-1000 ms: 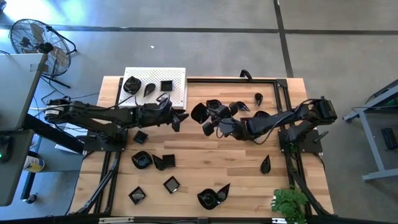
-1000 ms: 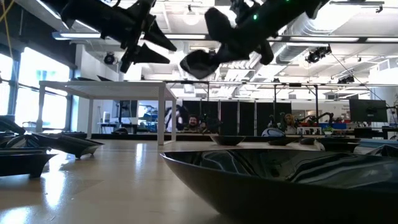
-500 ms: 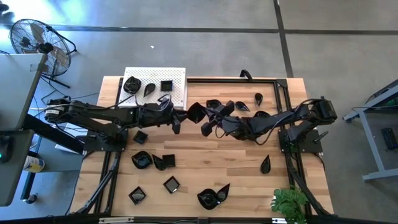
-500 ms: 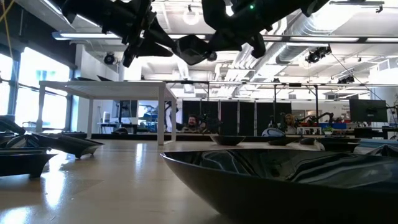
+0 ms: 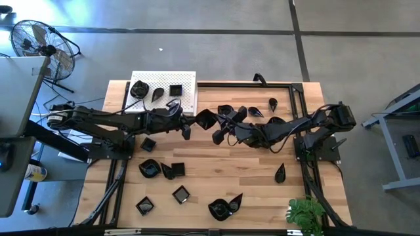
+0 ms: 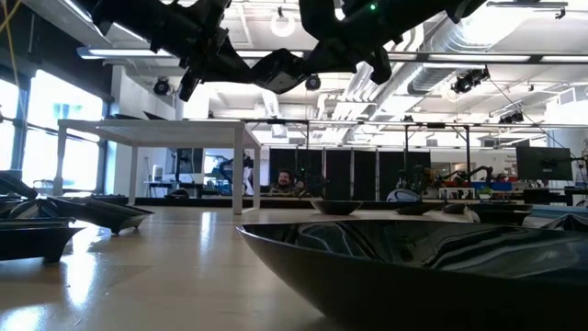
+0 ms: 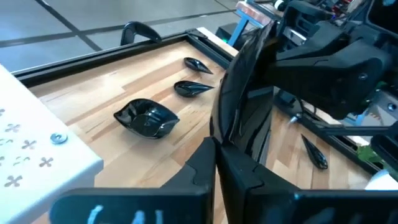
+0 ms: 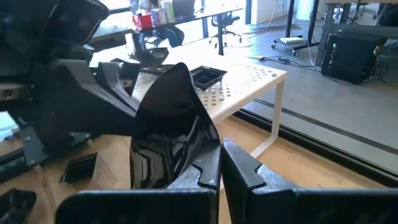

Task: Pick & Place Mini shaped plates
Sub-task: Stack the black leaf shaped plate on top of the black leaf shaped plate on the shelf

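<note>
Handover plate [image 5: 207,118]: left gripper [image 5: 192,122], earlier spread wide, had closed on its edge above table centre [image 5: 223,170], right gripper [image 5: 226,133] clamped on the opposite edge, so release seemed next; three plates on white stand [image 5: 187,84], roughly a dozen loose on table

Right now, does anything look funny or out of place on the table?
Yes. One black dish is up in the air over the middle of the table, standing on edge, pinched at once by the left end effector and the right end effector. The other dishes lie on the table or on the white stand.
</note>
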